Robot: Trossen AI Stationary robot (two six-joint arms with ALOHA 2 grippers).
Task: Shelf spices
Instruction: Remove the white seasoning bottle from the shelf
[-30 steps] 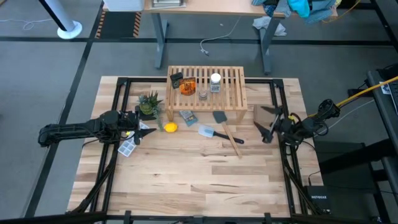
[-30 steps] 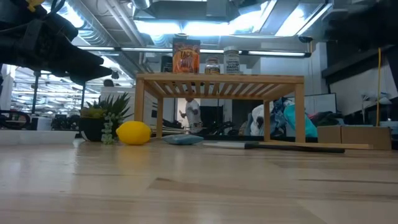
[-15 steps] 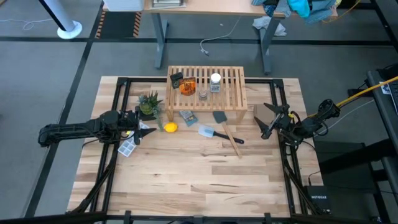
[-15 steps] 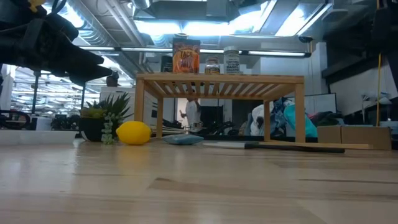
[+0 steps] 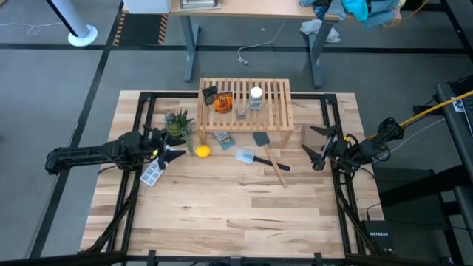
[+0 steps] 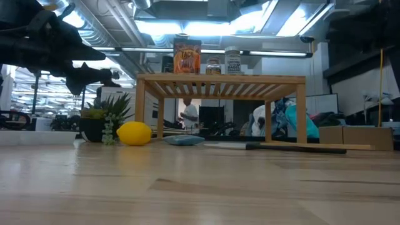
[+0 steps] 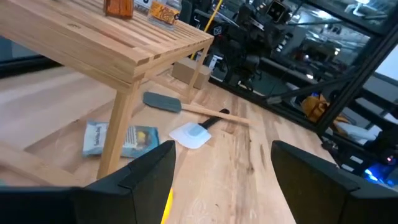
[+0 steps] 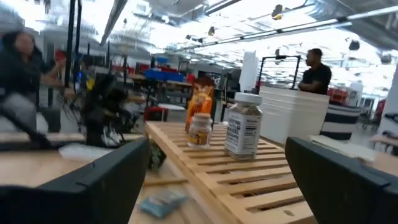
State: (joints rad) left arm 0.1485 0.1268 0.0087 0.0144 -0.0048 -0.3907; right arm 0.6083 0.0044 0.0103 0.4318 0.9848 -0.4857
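Observation:
The slatted wooden shelf (image 5: 244, 104) stands on its legs at the table's far middle. On its top stand four spices: a black square one (image 5: 210, 94), an orange one (image 5: 223, 103), a tiny clear jar (image 5: 241, 112) and a white-capped jar (image 5: 256, 97). The low view shows the orange one (image 6: 187, 56), the tiny jar (image 6: 213, 65) and the white-capped jar (image 6: 233, 60) upright on the shelf (image 6: 220, 81). My left gripper (image 5: 170, 145) (image 7: 224, 190) hovers open left of the shelf. My right gripper (image 5: 316, 148) (image 8: 217, 186) hovers open right of it.
A yellow lemon (image 5: 202, 152) and a small potted plant (image 5: 177, 121) sit near my left gripper. A packet (image 5: 222, 138) lies under the shelf. A grey-blue spatula (image 5: 262, 140) and a white one (image 5: 247, 157) lie in front of it. A clear tray (image 5: 151, 176) lies at the left.
My left gripper has turned about its wrist: in the low view its two fingers now show apart, one above the other. The spices and the shelf have kept still.

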